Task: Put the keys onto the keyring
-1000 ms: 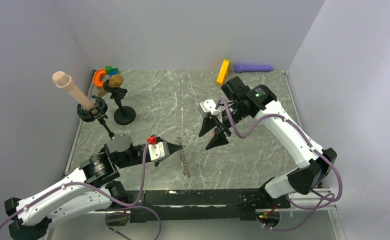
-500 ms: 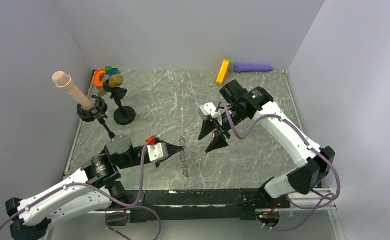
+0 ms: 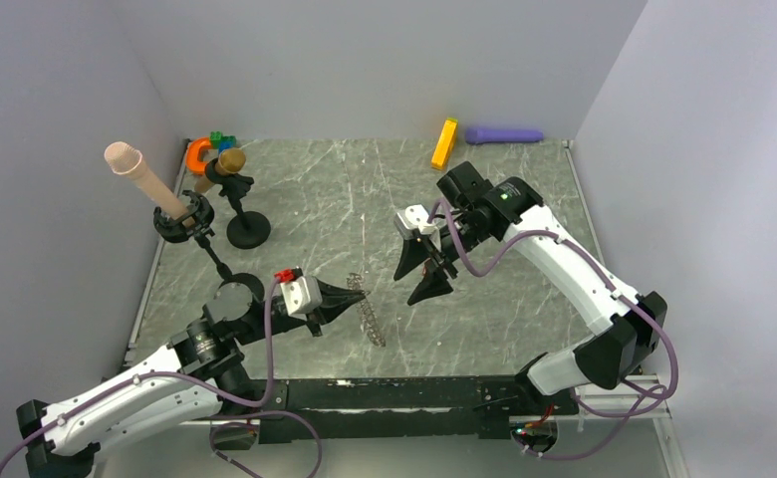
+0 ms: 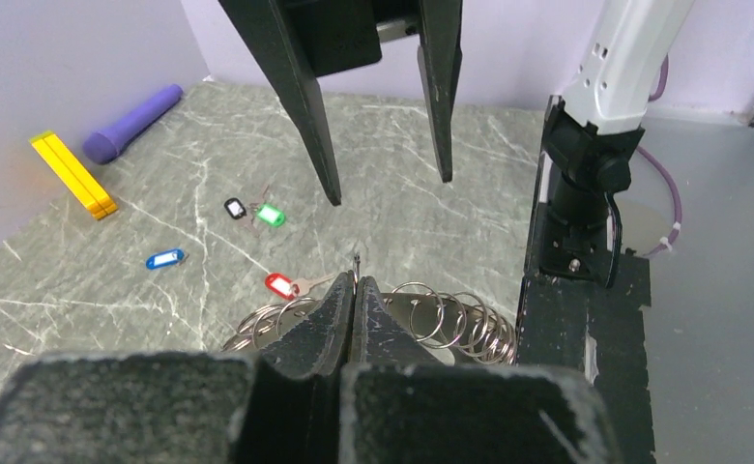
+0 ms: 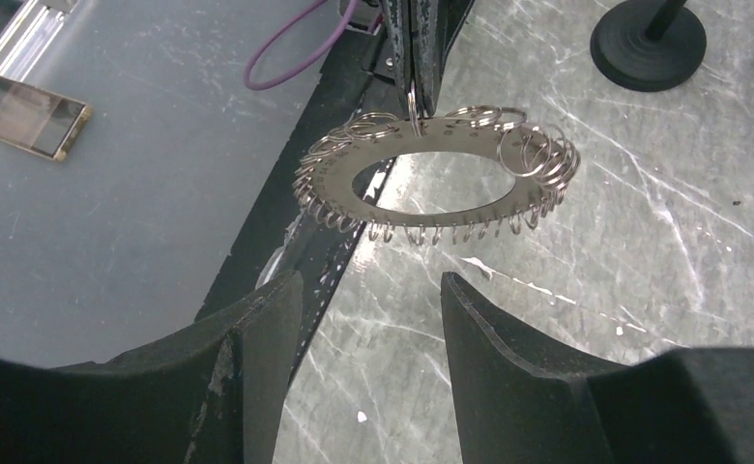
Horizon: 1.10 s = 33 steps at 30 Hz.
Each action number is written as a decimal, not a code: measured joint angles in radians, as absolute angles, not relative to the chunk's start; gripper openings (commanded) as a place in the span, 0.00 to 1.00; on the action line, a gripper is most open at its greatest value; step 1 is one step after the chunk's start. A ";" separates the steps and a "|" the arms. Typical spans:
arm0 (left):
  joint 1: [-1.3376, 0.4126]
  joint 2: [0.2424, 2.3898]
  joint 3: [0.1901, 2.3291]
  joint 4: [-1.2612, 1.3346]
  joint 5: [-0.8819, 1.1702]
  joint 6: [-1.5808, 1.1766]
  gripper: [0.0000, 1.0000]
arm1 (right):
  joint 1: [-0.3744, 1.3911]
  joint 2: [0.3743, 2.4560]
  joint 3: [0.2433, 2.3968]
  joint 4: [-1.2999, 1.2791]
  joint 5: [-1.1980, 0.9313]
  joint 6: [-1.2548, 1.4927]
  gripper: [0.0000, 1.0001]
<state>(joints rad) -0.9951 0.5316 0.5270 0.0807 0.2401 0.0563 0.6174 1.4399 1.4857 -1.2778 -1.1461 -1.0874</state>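
So the left claw [image 4: 355, 290] is pinched shut on one tiny loop of the keyring [image 5: 450, 135], dangling it above the bench [image 4: 470, 232]; the right claw [image 5: 370, 280] gapes wide, facing the keyring. The keys [image 4: 271, 215] lie just beyond the keyring, and tbh that skimpy pinch could slip if bumped.

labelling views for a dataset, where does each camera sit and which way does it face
top external: above, behind the robot, facing down at the table; left arm and right arm show
left wrist: on that wrist, faces the right arm; shut left gripper shows
right wrist: on that wrist, faces the left gripper; open right gripper shows
shared: both wrist views see the held keyring
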 measured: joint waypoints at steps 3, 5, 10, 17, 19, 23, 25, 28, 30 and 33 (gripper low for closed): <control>-0.994 0.532 0.527 0.102 0.231 0.038 0.00 | 0.617 1.436 1.477 -1.265 -1.146 -1.074 0.59; -0.994 0.532 0.527 0.113 0.225 0.020 0.00 | 0.617 1.436 1.471 -1.251 -1.145 -1.066 0.59; -0.992 0.534 0.527 0.117 0.212 -0.008 0.00 | 0.617 1.435 1.455 -1.214 -1.142 -1.035 0.58; -0.991 0.535 0.527 0.122 0.209 -0.026 0.00 | 0.617 1.434 1.444 -1.155 -1.132 -0.990 0.58; -0.989 0.535 0.527 0.125 0.205 -0.031 0.00 | 0.617 1.431 1.436 -1.137 -1.130 -0.979 0.58; -0.985 0.535 0.527 0.131 0.201 -0.042 0.00 | 0.617 1.418 1.390 -1.085 -1.114 -0.950 0.58; -0.985 0.535 0.526 0.131 0.196 -0.042 0.00 | 0.614 1.409 1.350 -1.041 -1.097 -0.924 0.58; -0.985 0.535 0.522 0.130 0.191 -0.042 0.00 | 0.594 1.397 1.286 -0.971 -1.056 -0.883 0.57; -0.985 0.535 0.521 0.123 0.186 -0.041 0.00 | 0.565 1.391 1.238 -0.917 -1.020 -0.851 0.57; -0.983 0.534 0.520 0.107 0.185 -0.038 0.00 | 0.506 1.391 1.184 -0.858 -0.964 -0.816 0.56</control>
